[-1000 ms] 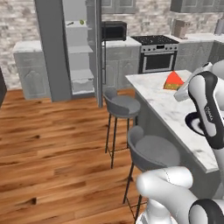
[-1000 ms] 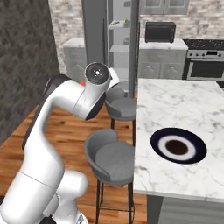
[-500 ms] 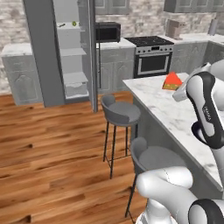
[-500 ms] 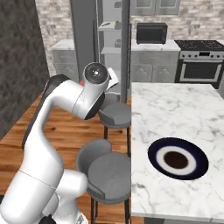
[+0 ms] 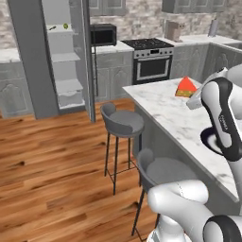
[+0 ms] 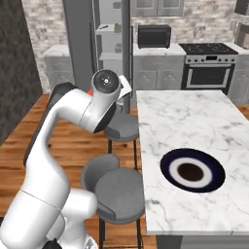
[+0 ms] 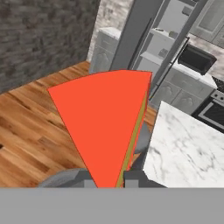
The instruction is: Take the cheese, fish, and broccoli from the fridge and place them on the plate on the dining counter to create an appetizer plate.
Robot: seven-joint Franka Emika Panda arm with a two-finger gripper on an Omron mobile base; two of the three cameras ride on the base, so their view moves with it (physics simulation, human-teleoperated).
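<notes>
The base carries its cameras onward along the dining counter (image 6: pixel 194 131): the whole scene has slid across both base views since a second ago. The open fridge (image 5: pixel 59 56) now sits further left in the left base view, while the plate (image 6: pixel 193 170) has drifted only slightly left in the right base view.
</notes>
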